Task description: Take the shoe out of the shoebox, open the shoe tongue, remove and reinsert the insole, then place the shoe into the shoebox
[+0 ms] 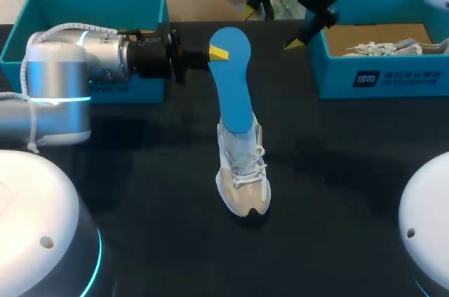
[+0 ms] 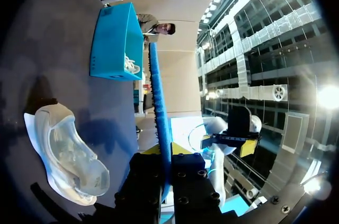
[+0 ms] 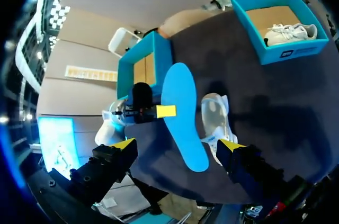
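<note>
Bright blue insole, white and beige shoe, teal shoebox, black table

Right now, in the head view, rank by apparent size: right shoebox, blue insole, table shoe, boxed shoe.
1. right shoebox, though cropped.
2. blue insole and table shoe: alike; the insole is held nearer the camera, so unranked.
3. boxed shoe, partly hidden.
</note>
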Motion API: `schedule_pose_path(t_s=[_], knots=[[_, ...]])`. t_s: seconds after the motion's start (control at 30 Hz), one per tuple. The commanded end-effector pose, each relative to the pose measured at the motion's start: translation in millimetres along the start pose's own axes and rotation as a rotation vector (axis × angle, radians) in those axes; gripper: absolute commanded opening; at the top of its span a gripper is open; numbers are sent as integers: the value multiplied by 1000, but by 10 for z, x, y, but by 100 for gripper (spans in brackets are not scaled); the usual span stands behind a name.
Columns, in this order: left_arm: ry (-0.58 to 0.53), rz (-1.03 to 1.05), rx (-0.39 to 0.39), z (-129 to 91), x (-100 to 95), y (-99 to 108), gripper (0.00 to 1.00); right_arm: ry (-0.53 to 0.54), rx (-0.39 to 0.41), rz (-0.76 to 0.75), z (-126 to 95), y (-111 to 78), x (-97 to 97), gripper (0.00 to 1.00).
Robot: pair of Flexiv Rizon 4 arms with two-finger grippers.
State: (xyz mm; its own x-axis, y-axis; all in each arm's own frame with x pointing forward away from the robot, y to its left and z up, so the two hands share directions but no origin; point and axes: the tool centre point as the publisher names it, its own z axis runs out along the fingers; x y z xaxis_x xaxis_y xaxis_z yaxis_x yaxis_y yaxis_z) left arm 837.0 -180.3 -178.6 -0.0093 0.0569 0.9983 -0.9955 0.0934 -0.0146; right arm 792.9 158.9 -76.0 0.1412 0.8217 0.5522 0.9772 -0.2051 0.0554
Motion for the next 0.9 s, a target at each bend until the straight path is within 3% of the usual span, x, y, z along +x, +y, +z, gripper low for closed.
schedule_pose_path(t_s=[0.03,0.1,0.27,0.33,0.6,0.9], knots=[[-3,0,2,1,5,12,0,-173,1,1,-4,14,35,100],[-3,0,2,1,5,12,0,-173,1,1,-4,14,35,100],[-3,0,2,1,5,12,0,-318,-105,-112,42,28,78,100],[-3,0,2,1,5,12,0,-320,-136,-144,57,12,90,100],[-3,0,2,1,5,12,0,-412,-83,-178,129,-39,155,100],[-3,0,2,1,5,12,0,-469,-116,-280,236,-66,257,100]])
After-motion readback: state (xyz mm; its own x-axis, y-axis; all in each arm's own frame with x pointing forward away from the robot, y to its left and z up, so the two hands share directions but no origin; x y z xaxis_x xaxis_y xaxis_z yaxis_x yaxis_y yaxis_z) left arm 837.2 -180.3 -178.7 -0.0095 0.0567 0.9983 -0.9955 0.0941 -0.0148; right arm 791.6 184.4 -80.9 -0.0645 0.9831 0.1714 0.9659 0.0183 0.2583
